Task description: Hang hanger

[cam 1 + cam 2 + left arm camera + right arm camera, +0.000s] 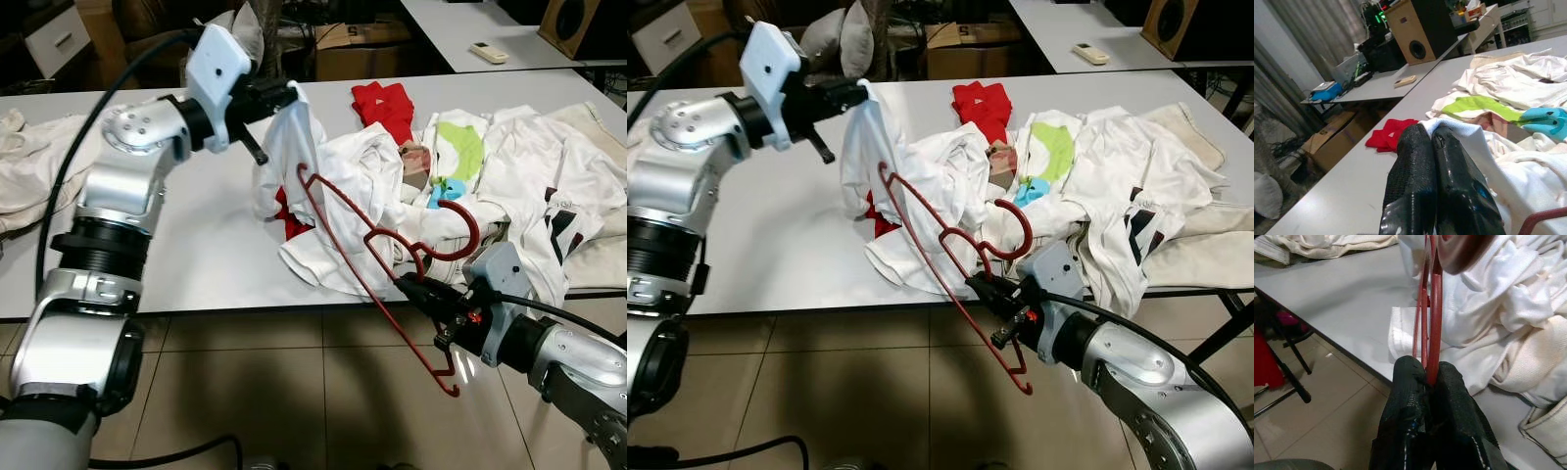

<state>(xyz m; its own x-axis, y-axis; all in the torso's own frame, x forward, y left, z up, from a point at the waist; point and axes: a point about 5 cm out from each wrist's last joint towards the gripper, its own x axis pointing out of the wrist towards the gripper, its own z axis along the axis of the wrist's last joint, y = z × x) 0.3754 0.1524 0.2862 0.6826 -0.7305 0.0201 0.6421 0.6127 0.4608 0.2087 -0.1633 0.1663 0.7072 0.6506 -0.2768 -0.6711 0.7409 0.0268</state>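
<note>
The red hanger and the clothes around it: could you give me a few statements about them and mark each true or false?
1. The right gripper is shut on the red hanger. True.
2. The left gripper holds a white shirt lifted off the table. True.
3. The hanger lies flat on the floor. False: it is held tilted at the table's edge.
4. A blue shirt lies folded at the table's far side. False: that garment is red.
</note>
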